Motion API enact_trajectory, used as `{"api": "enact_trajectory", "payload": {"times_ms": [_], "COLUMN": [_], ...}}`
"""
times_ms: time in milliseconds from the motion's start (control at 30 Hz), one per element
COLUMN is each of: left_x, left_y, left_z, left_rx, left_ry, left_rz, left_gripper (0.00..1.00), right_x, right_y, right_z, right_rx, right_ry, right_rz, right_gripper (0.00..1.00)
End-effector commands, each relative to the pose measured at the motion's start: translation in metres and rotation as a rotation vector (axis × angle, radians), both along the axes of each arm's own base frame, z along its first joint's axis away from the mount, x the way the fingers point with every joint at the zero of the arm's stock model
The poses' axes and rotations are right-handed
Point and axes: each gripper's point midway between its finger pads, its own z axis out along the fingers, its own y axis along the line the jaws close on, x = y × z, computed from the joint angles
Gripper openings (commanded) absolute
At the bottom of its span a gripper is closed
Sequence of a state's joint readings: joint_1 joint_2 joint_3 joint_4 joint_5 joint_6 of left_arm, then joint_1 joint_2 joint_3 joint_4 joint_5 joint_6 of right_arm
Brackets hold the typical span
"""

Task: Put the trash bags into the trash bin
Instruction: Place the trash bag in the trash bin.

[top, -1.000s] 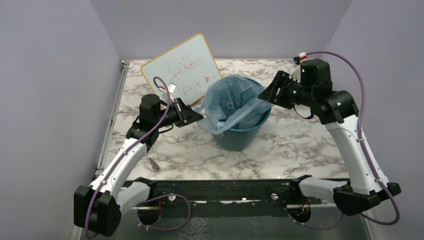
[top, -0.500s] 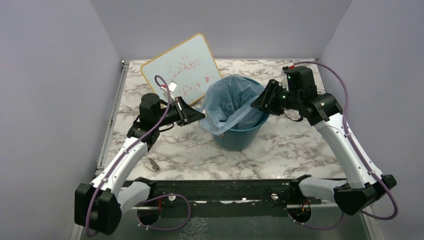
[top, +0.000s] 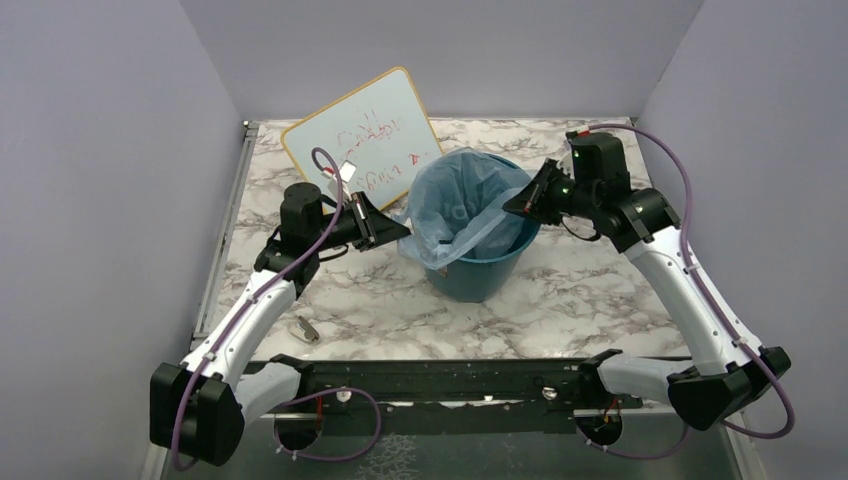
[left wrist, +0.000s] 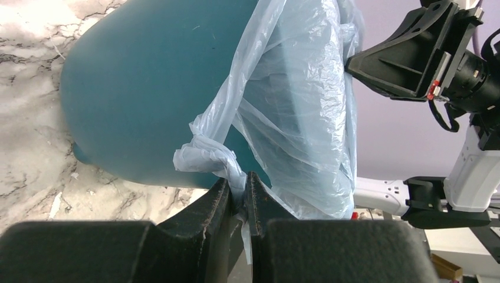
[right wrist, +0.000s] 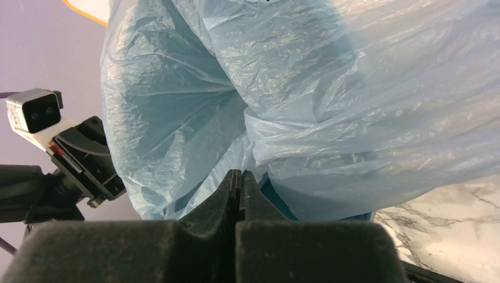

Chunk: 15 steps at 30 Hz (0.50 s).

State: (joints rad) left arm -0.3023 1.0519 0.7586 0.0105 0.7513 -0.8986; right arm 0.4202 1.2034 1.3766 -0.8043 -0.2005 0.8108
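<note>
Left tool (top: 400, 232), right tool (top: 512, 207) pinch opposite bag (top: 460, 200) edges — beside bin (top: 480, 275) rim.

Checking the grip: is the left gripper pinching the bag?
Yes, the left gripper is shut on a bunched fold of the trash bag.

Soft, even light falls from overhead in the top view, bright and without hard shadows. Only a faint, diffuse shadow pools beneath the trash bin (top: 478, 275) toward 6 o'clock. In the left wrist view the marble table (left wrist: 23, 88) at 9 o'clock is washed out almost to white. The left gripper (left wrist: 237, 191) at 6 o'clock is dark and blurred (too close to focus). In the right wrist view the trash bag (right wrist: 330, 88) glints with small crinkled highlights, while the right gripper (right wrist: 238, 180) at 6 o'clock is nearly black and soft.
</note>
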Motion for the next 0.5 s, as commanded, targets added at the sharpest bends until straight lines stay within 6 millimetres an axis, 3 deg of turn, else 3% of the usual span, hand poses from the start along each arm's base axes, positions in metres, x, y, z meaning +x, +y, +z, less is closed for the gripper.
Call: {"api": "enact_trajectory", "payload": {"times_ms": [0,133,367,467], "left_x": [0.002,0.006,0.007,0.006], "left_y": [0.0,0.001,0.001,0.001], "left_z": [0.01,0.007,0.003,0.004], "left_rx": [0.016,0.037,0.042,0.04], "left_ry": [-0.046,-0.041,-0.033,-0.039], "left_rz": [-0.012,0.006,-0.001,-0.001], "left_gripper": [0.15,0.15,0.14,0.14], "right_x": [-0.01,-0.034,-0.082,-0.093], "right_y": [-0.005,-0.018,-0.003,-0.005], "right_z": [0.008,-0.001,0.022,0.024], "right_rx": [-0.026,-0.095,0.014,0.02], "right_ry": [-0.014,0.03,0.032,0.035], "right_rz": [0.016,0.05,0.249,0.269], "right_gripper": [0.01,0.01,0.01,0.01]}}
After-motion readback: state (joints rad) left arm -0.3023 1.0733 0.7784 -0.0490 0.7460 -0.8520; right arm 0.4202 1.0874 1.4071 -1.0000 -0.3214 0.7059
